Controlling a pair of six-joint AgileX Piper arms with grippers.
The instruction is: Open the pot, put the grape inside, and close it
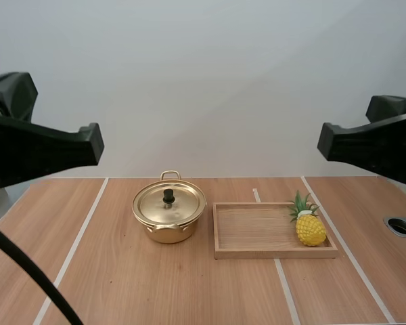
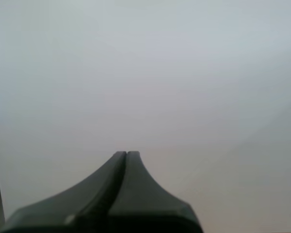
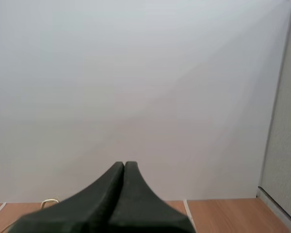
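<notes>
A gold pot (image 1: 169, 215) stands mid-table with its lid (image 1: 170, 202) on, a black knob (image 1: 168, 196) on top. To its right lies a wooden tray (image 1: 257, 254). A yellow toy pineapple (image 1: 310, 227) with green leaves sits at the tray's right end; I see no grapes. My left arm (image 1: 40, 152) and right arm (image 1: 372, 145) hang high at the two sides, well above the table. The left gripper (image 2: 126, 153) is shut on nothing, a single dark wedge facing a plain wall. The right gripper (image 3: 124, 164) is likewise shut, with the pot's handle (image 3: 49, 201) well off to its left.
White tape lines (image 1: 71, 250) cross the wooden table. A round metal-rimmed hole (image 1: 400, 226) sits near the right edge. Bare tabletop lies in front of the pot and tray and to the pot's left.
</notes>
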